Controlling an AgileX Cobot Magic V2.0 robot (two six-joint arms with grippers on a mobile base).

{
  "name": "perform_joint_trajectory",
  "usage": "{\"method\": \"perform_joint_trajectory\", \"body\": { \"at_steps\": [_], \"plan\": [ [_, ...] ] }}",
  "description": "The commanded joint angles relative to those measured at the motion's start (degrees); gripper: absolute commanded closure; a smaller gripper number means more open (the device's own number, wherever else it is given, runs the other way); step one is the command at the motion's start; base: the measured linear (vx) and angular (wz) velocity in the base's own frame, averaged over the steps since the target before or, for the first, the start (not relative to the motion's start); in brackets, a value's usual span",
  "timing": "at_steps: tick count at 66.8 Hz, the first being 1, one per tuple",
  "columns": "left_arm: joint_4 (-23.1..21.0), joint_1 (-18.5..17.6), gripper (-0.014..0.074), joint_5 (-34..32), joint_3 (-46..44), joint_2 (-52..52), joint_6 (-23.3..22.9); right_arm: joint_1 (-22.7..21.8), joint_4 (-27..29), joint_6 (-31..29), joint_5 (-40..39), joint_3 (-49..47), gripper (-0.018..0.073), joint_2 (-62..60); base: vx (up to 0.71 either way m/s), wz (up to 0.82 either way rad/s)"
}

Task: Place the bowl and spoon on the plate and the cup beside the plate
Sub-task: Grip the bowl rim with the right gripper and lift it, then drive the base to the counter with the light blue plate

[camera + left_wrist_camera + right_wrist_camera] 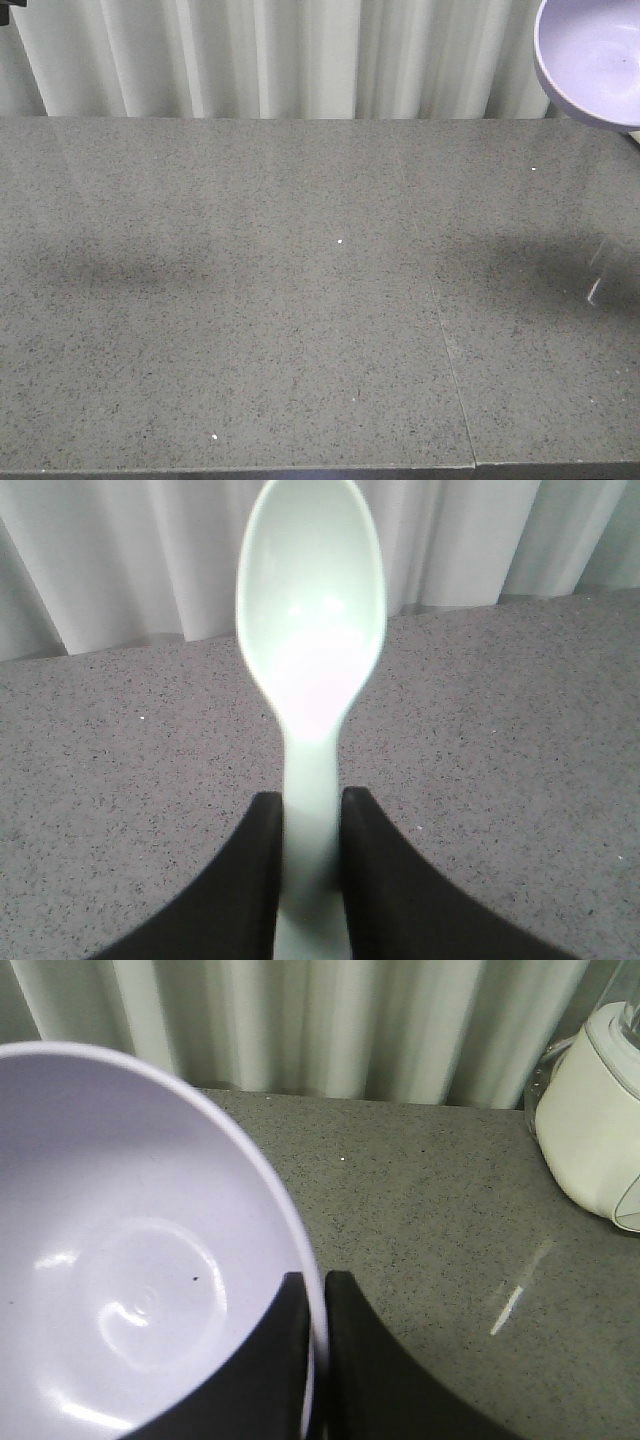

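Front view: the bowl point(595, 60) is seen raised above the table's point(300, 300) far right corner.
Left wrist: the spoon point(312, 630) is clamped by its handle in the left gripper point(312, 805), scoop projecting ahead above the table, likely for carrying.
Right wrist: the bowl's rim is pinched by the right gripper point(318, 1285), wall between the jaws, above the table.

Left gripper point(311, 808): black jaws clamped on spoon point(312, 630) handle, above table point(500, 730). Right gripper point(318, 1288): jaws pinching bowl point(130, 1260) rim, above table.
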Motion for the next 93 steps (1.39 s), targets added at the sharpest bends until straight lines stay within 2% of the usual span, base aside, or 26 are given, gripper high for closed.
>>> {"method": "perform_joint_trajectory", "body": {
  "at_steps": [1, 41, 93],
  "plan": [
    [-0.5, -0.4, 0.0594, -3.5, -1.6, -1.6, -0.4, -0.2, 0.0, -0.3, -4.5, -1.6, 0.057, -1.4, 0.0, 0.0],
    [-0.5, -0.4, 0.0594, -3.5, -1.6, -1.6, -0.4, -0.2, 0.0, -0.3, -4.5, -1.6, 0.057, -1.4, -0.01, -0.07],
    [-0.5, -0.4, 0.0594, -3.5, -1.6, -1.6, -0.4, -0.2, 0.0, -0.3, -4.5, -1.6, 0.057, -1.4, -0.08, -0.36]
  ]
}}
